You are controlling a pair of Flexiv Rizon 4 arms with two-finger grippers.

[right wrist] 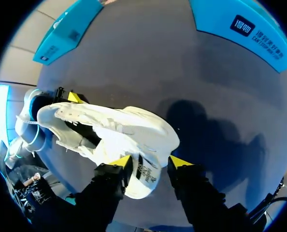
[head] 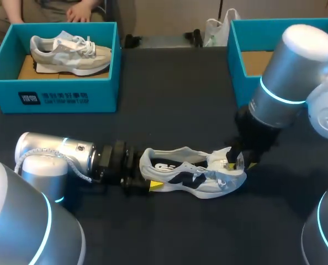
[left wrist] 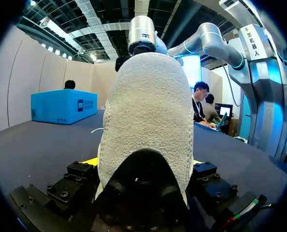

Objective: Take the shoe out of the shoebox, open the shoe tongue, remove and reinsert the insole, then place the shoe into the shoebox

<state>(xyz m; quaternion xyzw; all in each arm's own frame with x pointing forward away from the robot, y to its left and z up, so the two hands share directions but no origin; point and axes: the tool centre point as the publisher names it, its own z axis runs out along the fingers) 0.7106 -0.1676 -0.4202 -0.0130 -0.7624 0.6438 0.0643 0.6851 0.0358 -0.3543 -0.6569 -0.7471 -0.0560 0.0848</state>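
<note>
A dark table (head: 175,83) carries two blue boxes at its far side. The left box (head: 64,94) holds a pale second shoe (head: 70,52), and the right box (head: 234,55) sits partly behind the right arm (head: 291,83). The left arm (head: 53,154) lies low along the near edge. Between the arms a white shoe (head: 191,174) lies on the table. The left gripper (head: 147,185) clamps its heel, and the right gripper (head: 236,163) is opening at its front end.
</note>
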